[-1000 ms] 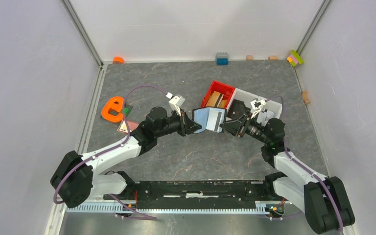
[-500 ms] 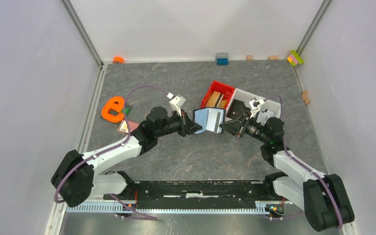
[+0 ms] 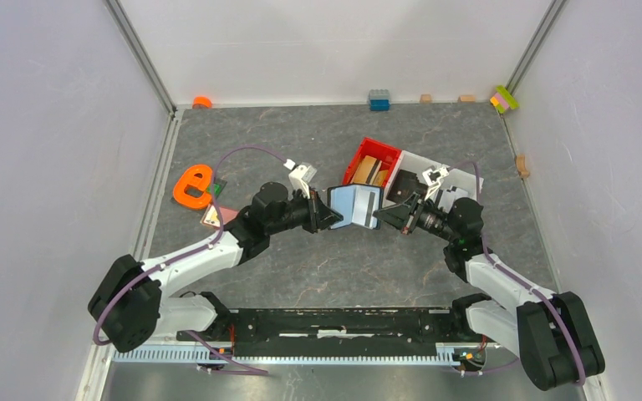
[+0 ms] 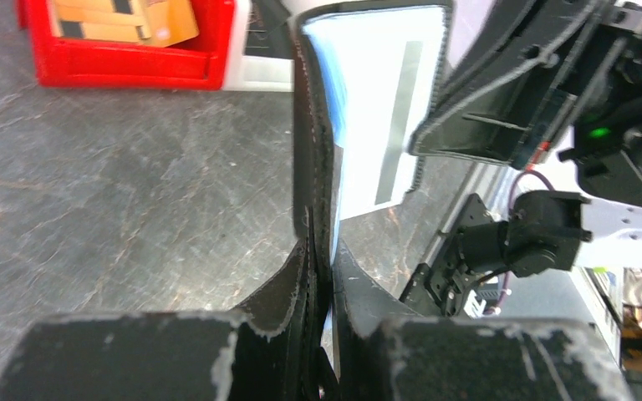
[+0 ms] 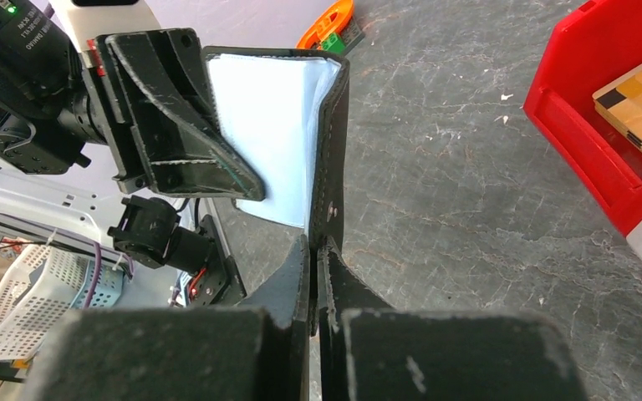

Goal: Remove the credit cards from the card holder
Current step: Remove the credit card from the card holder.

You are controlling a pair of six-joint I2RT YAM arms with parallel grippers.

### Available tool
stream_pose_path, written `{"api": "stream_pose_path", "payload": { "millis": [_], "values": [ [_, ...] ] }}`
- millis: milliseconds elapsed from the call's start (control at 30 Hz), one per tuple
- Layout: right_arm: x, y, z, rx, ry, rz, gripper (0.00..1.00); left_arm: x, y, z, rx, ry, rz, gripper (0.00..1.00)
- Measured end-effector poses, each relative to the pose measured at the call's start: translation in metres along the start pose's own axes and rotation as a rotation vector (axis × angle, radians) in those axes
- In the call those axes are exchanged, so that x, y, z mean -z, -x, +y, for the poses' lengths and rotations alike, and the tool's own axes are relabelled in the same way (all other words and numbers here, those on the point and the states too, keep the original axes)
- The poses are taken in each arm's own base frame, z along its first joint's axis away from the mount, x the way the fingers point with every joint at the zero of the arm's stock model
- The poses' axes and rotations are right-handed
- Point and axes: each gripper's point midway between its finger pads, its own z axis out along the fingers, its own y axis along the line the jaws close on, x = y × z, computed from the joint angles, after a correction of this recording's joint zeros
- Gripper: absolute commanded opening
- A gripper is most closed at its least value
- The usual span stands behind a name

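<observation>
- An orange letter e [image 3: 192,185] lies on the table [image 3: 318,267], at about 9 o'clock from the left arm's wrist.
- The left gripper [image 4: 322,259] is almost closed, its jaws pinching the black left flap of the card holder [image 3: 356,205] from 9 o'clock.
- The card holder is spread open at mid-table between both grippers, pale blue inside turned upward. A grey stripe crosses its right half; whether that is a card I cannot tell.
- A red bin [image 3: 372,163] holding flat tan cards sits near, at 12 o'clock from the holder.
- The right gripper [image 5: 313,251] is clamped tight on the holder's right flap from 3 o'clock.
- A white bin [image 3: 468,178] adjoins the red bin at its 3 o'clock side.
</observation>
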Motion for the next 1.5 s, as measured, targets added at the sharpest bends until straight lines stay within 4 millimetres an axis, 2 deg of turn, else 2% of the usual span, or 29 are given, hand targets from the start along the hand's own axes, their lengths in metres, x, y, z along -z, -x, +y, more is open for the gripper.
{"api": "stream_pose_path", "payload": {
  "millis": [100,200,233,400,500,533,667,733,867,967,1167,1267,1400,1500],
  "values": [
    [0.0,0.0,0.0,-0.006,0.0,0.002,0.06,0.001,0.0,0.01,0.008,0.057,-0.004,0.03],
    [-0.001,-0.001,0.0,-0.013,0.0,0.005,0.28,0.002,0.001,0.01,0.007,0.063,-0.01,0.02],
    [-0.001,-0.002,-0.001,-0.018,0.002,0.01,0.32,0.003,0.002,0.008,0.004,0.052,-0.013,0.02],
    [-0.002,-0.005,0.004,-0.015,0.017,0.018,0.33,0.003,0.008,-0.004,-0.011,-0.006,-0.032,0.02],
    [-0.003,-0.007,0.006,-0.014,0.024,0.025,0.38,0.004,0.01,-0.01,-0.017,-0.038,-0.033,0.02],
    [-0.004,-0.008,0.007,-0.014,0.026,0.028,0.37,0.004,0.009,-0.012,-0.019,-0.049,-0.031,0.02],
    [-0.006,-0.013,0.008,-0.013,0.034,0.045,0.22,0.002,0.008,-0.017,-0.023,-0.078,-0.022,0.03],
    [-0.006,-0.015,0.008,-0.011,0.034,0.05,0.21,0.002,0.007,-0.015,-0.02,-0.073,-0.018,0.04],
    [-0.007,-0.014,0.006,-0.009,0.025,0.054,0.43,0.002,0.007,-0.01,-0.016,-0.044,-0.023,0.03],
    [-0.007,-0.012,0.005,0.004,0.02,0.051,0.45,0.003,0.011,-0.008,-0.017,-0.025,-0.041,0.03],
    [-0.007,-0.012,0.004,0.013,0.005,0.054,0.4,0.005,0.015,-0.009,-0.02,-0.02,-0.058,0.03],
    [-0.006,-0.011,0.002,0.024,-0.008,0.05,0.32,0.005,0.016,-0.008,-0.02,-0.013,-0.063,0.04],
    [-0.006,-0.009,0.001,0.038,-0.021,0.044,0.09,0.005,0.016,-0.007,-0.02,-0.008,-0.066,0.03],
    [-0.006,-0.01,-0.001,0.038,-0.027,0.046,0.02,0.005,0.016,-0.006,-0.019,-0.007,-0.066,0.04]
  ]
}}
